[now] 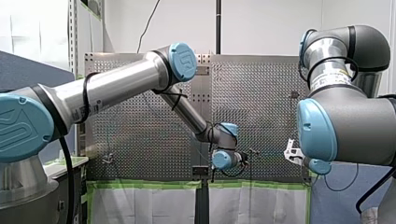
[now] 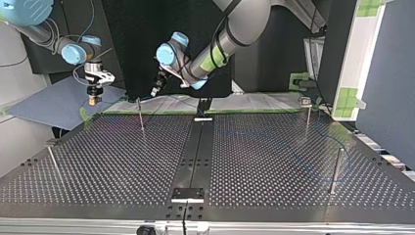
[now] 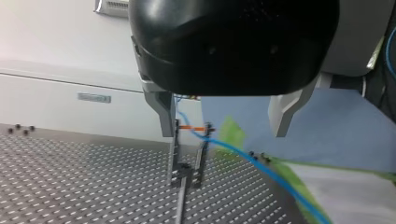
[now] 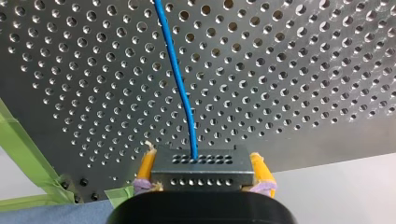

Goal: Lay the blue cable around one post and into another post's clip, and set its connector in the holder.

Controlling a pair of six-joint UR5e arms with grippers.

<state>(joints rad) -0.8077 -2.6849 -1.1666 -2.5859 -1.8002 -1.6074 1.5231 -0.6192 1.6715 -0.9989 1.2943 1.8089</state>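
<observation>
The thin blue cable (image 4: pixel 180 79) rises from a dark perforated connector block (image 4: pixel 201 163), which my right gripper (image 4: pixel 203 175) clamps between its yellow pads, at the top view's upper left. My left gripper (image 3: pixel 224 133) hangs wide open and holds nothing. Ahead of its fingers the cable passes a slim metal post (image 3: pixel 175 156) on the perforated metal table (image 3: pixel 70 186).
</observation>
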